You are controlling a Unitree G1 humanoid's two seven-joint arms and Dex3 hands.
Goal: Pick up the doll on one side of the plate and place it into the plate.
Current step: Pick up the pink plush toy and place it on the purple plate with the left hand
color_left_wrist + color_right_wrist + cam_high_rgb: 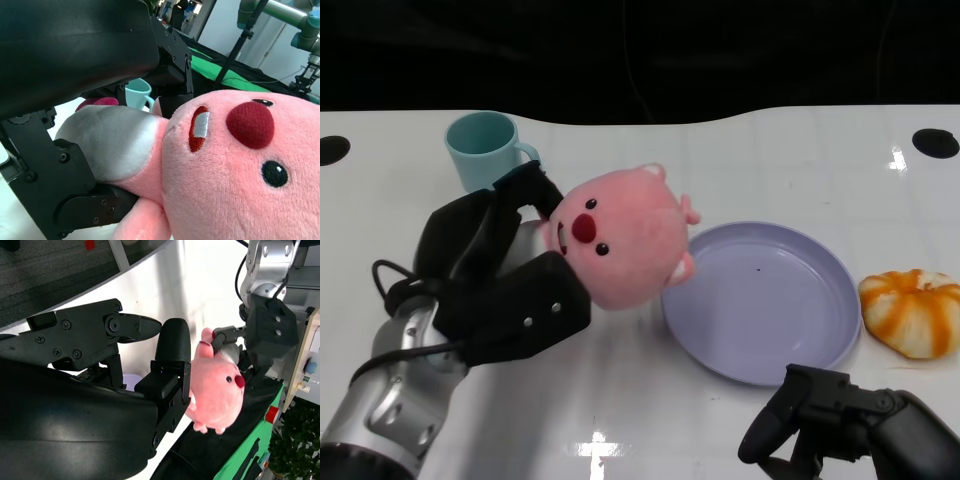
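We start with the round, shallow lavender plastic plate [757, 297], which lies flat on the glossy white table [620, 400], its rim bare. Just beside its left edge, our left hand [495, 275] holds the round pink plush doll with a dark red nose [620, 240], fingers closed around its grey back; in the left wrist view the doll [235, 170] fills much of the frame. The doll's face points up, one foot over the plate's near-left rim. So the plate lies straight to the right of the loaded hand: we judge a short rightward carry suffices. Our right hand [845, 420] rests near the plate's front edge, fingers curled, holding nothing.
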